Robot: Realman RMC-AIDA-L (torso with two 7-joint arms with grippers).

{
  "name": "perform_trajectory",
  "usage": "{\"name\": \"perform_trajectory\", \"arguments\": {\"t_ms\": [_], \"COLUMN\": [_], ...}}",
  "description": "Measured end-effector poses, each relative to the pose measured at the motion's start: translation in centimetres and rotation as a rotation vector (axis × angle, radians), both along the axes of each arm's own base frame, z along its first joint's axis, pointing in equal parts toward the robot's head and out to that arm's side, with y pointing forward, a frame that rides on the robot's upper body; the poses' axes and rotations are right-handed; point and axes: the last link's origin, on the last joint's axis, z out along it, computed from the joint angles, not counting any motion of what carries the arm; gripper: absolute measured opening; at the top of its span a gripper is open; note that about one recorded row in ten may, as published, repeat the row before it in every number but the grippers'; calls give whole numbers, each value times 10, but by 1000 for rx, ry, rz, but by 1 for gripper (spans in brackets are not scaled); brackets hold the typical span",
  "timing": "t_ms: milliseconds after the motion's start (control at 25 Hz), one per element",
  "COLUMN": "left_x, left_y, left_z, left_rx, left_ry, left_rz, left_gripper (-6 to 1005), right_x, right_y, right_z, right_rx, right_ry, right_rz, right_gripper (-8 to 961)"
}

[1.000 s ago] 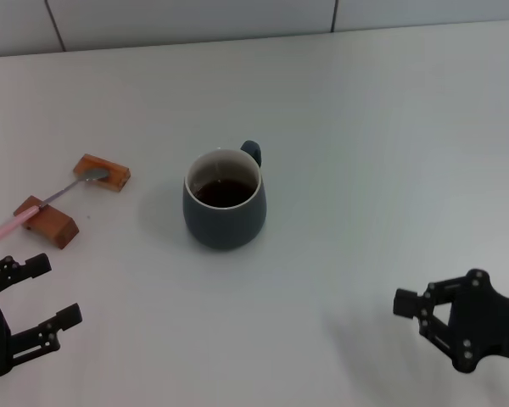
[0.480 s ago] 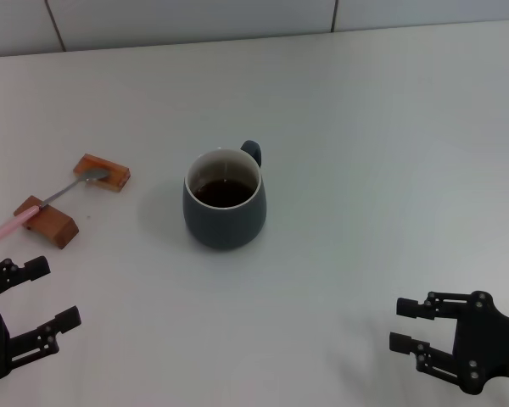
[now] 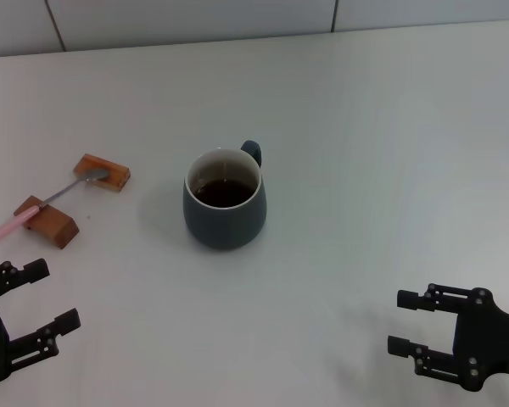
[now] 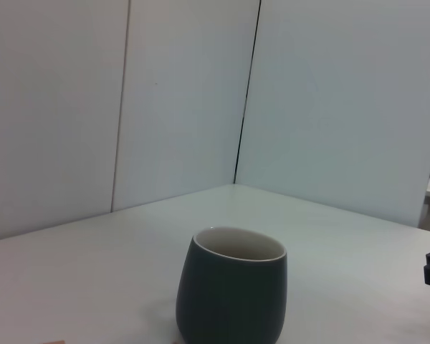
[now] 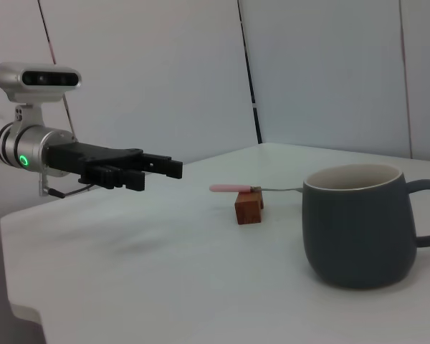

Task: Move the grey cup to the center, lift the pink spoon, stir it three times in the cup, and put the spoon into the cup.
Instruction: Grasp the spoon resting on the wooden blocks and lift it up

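Observation:
The grey cup (image 3: 225, 199) stands upright near the middle of the white table, handle to the far side, with dark liquid inside. It also shows in the left wrist view (image 4: 231, 294) and the right wrist view (image 5: 362, 223). The pink spoon (image 3: 47, 200) lies across two brown wooden blocks at the left, bowl on the far block; its pink handle shows in the right wrist view (image 5: 229, 188). My left gripper (image 3: 49, 294) is open at the near left, below the spoon. My right gripper (image 3: 403, 322) is open at the near right, away from the cup.
Two brown wooden blocks (image 3: 102, 171) (image 3: 47, 221) hold the spoon at the left. A tiled wall (image 3: 195, 17) runs along the table's far edge. The left arm's gripper (image 5: 140, 168) shows in the right wrist view.
My right gripper has stayed at the near right and opened so both fingers show apart. The left gripper, cup and spoon have not moved.

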Motion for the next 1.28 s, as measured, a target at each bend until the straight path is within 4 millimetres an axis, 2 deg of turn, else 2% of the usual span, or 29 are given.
{"name": "perform_trajectory", "arguments": {"t_ms": [160,280,440,560,600,760,920,1000,1080,1280], "left_x": [0,2,3,-2,-2,-12,-25,-29,-40,-49], "left_y": [0,5,25,44,44,58,69,72,78,79], "left_z": [0,5,33,62,62,77,84,84,80,78], "left_rx": [7,44,75,-8,-8,-103,-139,-154,-186,-188], "left_ry": [-3,-70,-300,-537,-537,-723,-750,-735,-705,-677], "left_rz": [3,49,247,473,473,717,888,934,1054,1134], "left_gripper": [805,805,804,804,804,804,803,803,803,803], "right_x": [-1,-1,-2,-3,-3,-3,-5,-5,-5,-5], "right_y": [0,1,1,2,2,2,1,1,1,1], "right_z": [-1,-1,-2,-2,-2,-2,-1,1,1,1], "right_rx": [-3,-4,-5,-5,-4,-7,-8,-8,-8,-8], "right_ry": [2,4,6,9,11,14,25,29,30,30], "right_rz": [3,4,6,3,3,6,12,15,17,16], "right_gripper": [632,632,632,632,632,632,632,632,632,632]}}
